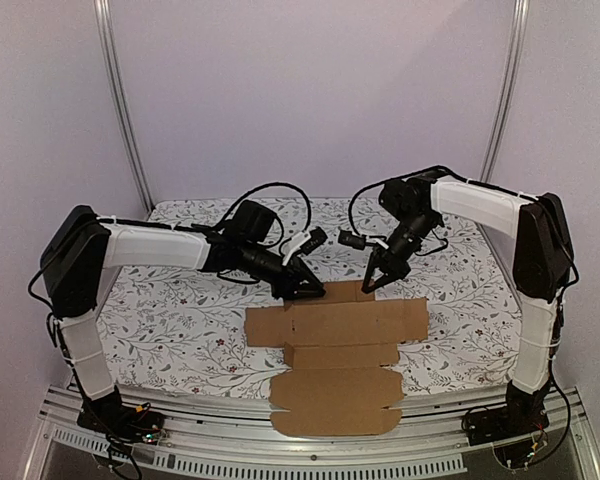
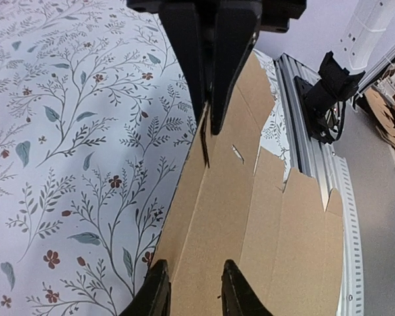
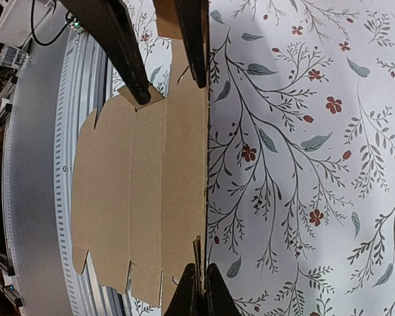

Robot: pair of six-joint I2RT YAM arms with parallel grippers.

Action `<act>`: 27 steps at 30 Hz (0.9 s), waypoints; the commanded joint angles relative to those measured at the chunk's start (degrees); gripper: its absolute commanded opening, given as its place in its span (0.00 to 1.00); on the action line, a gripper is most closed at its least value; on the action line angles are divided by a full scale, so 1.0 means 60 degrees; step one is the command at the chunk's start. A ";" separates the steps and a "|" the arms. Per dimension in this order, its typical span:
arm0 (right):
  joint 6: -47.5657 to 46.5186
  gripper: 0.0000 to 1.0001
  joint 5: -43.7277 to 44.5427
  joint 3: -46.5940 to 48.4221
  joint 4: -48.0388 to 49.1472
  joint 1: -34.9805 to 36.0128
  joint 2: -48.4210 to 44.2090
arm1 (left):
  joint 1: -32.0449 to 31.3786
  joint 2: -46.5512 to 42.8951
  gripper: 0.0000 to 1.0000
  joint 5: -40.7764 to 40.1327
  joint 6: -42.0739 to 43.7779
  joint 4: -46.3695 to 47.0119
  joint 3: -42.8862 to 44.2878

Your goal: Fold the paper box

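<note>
The paper box [image 1: 335,325] lies as a flat brown die-cut sheet on the flowered tablecloth, reaching to the near edge. My left gripper [image 1: 308,290] hovers low over the sheet's far left corner. In the left wrist view its fingers [image 2: 155,293] stand open, straddling the outer strip of cardboard [image 2: 250,224]. My right gripper [image 1: 368,283] is at the far edge, right of centre. In the right wrist view that gripper [image 3: 199,289] is shut on a thin raised flap at the edge of the sheet [image 3: 145,184]. The left gripper [image 3: 171,91] shows open at the top of that view.
A metal rail [image 1: 280,450] runs along the near table edge under the sheet's front flaps. The flowered cloth [image 1: 180,310] covers the table on both sides. The right arm's base [image 2: 329,92] and cables sit by the rail. White walls enclose the back.
</note>
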 commanded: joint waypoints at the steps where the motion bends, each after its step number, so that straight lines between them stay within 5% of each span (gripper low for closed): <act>1: -0.0445 0.03 0.0375 0.0293 -0.0279 0.0364 -0.0455 | -0.0243 -0.0010 0.28 -0.0517 0.0292 -0.0612 0.0254; 13: -0.0587 0.03 0.0485 0.0298 -0.0331 0.0560 -0.0775 | -0.0375 -0.0752 0.38 -0.1570 0.1105 -0.1618 0.0577; 23: -0.0543 0.04 0.0274 0.0340 -0.0416 0.0582 -0.0845 | -0.0399 -0.1600 0.42 -0.0934 0.0859 -0.0763 0.0222; 27: -0.0531 0.04 0.0256 0.0340 -0.0389 0.0577 -0.0961 | -0.0399 -0.1102 0.43 -0.1104 0.1113 -0.1562 0.0652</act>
